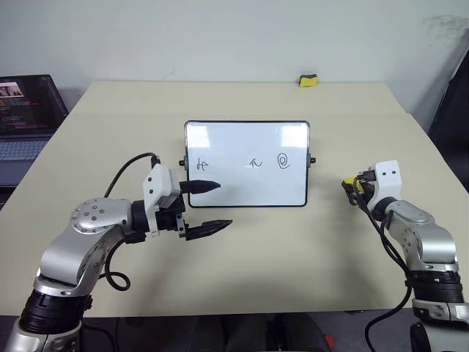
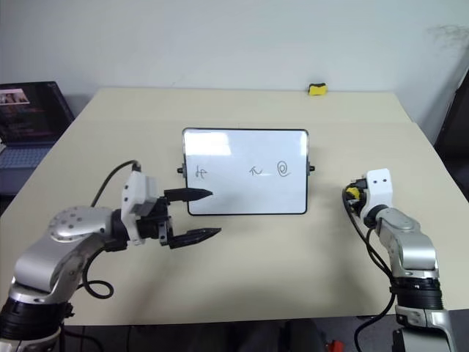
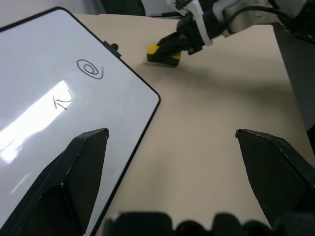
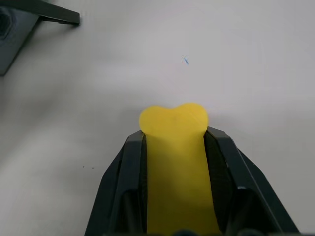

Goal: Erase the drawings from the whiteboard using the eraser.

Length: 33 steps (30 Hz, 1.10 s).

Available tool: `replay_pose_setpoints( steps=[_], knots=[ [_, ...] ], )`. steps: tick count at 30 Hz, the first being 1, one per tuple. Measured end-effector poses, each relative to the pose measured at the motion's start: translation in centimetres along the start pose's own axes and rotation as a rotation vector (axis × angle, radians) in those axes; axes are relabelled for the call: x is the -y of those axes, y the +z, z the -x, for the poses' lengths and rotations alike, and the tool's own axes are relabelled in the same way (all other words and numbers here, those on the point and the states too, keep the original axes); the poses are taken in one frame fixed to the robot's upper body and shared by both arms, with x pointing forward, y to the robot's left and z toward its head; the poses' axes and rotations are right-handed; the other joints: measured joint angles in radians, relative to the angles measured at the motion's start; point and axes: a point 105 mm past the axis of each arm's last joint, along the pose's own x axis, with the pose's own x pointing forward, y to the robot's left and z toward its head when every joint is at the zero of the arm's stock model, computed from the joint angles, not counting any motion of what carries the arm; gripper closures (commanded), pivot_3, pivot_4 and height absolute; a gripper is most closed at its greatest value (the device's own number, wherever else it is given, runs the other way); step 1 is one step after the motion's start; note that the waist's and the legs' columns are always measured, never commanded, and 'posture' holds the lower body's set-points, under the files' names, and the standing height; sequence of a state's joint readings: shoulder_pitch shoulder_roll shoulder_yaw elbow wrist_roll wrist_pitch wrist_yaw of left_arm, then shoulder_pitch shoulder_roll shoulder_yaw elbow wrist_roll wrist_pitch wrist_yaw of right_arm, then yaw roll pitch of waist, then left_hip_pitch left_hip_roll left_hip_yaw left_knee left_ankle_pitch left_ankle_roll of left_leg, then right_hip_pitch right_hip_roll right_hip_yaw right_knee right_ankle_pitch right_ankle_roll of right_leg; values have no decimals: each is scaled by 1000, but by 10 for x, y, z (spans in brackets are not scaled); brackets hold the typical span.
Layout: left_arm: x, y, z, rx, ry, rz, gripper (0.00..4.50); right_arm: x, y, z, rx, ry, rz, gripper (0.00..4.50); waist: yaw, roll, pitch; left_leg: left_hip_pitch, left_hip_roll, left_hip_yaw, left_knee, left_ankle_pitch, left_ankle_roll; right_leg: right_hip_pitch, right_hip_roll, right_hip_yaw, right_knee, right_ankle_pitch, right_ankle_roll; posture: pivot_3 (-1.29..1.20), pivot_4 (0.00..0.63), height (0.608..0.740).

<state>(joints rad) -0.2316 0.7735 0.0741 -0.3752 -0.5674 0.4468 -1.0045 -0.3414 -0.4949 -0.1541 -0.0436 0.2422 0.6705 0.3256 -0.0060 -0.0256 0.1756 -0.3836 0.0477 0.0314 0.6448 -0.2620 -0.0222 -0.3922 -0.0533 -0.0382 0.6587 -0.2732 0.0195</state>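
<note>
The whiteboard (image 1: 245,183) stands at the middle of the table, its black frame around a glossy white face. The drawings sit in a row on it: a hash scribble (image 1: 203,166), a pi sign (image 1: 254,163) and a spiral (image 1: 283,161). My left gripper (image 1: 223,204) is open at the board's lower left corner, its upper finger over the board's face. To the right of the board, my right gripper (image 4: 174,135) is shut on the yellow eraser (image 4: 173,147), squeezing it just above the tabletop. The left wrist view also shows the eraser (image 3: 160,53) beyond the board's corner.
An open laptop (image 1: 26,117) sits off the table's left side. A second yellow block (image 1: 308,80) lies at the table's far edge. The beige table (image 1: 293,264) has bare room in front of the board and between the arms.
</note>
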Motion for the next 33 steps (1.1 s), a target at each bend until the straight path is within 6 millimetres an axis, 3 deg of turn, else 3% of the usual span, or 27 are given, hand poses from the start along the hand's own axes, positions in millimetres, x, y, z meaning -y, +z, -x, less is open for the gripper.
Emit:
replay_pose_setpoints(
  steps=[3, 6, 11, 18, 23, 33],
  knots=[
    [-4, -2, 1, -19, 63, -2, 0, -7, 16, 4, 80, 21, 32, 3245, -2, 0, 0, 0, 0, 0, 0, 0, 0, 0, 0, 0, 0, 0, 0, 0, 150, 740],
    [-6, -5, 5, -34, 104, 23, 0, -13, 45, 11, 227, 32, 78, 3245, -1, 0, 0, 0, 0, 0, 0, 0, 0, 0, 0, 0, 0, 0, 0, 0, 150, 740],
    [-10, -2, 8, -38, 138, 18, 0, -53, 91, 14, 452, 159, 168, 3245, -2, 0, 0, 1, 0, 0, 0, 0, 0, 0, 0, 0, 1, 0, 0, 0, 150, 740],
    [-13, -2, 9, -54, 150, 23, 0, -80, 92, -5, 478, 247, 270, 3245, 0, 0, 0, 1, 0, 0, 0, 0, 0, 0, 0, 0, 1, 0, 0, 0, 150, 740],
    [-14, 0, 8, -50, 155, 17, 0, -111, 80, -16, 454, 343, 311, 3245, 0, 0, 0, 1, 0, 0, 0, 0, 0, 0, 0, 0, 1, 0, 0, 0, 150, 740],
    [-13, -2, 8, -55, 161, 18, 0, -120, 85, -33, 452, 345, 337, 3245, 0, 0, 0, 1, 0, 0, 1, 0, 0, 0, 0, 0, 2, 0, -1, 0, 150, 740]
  ],
)
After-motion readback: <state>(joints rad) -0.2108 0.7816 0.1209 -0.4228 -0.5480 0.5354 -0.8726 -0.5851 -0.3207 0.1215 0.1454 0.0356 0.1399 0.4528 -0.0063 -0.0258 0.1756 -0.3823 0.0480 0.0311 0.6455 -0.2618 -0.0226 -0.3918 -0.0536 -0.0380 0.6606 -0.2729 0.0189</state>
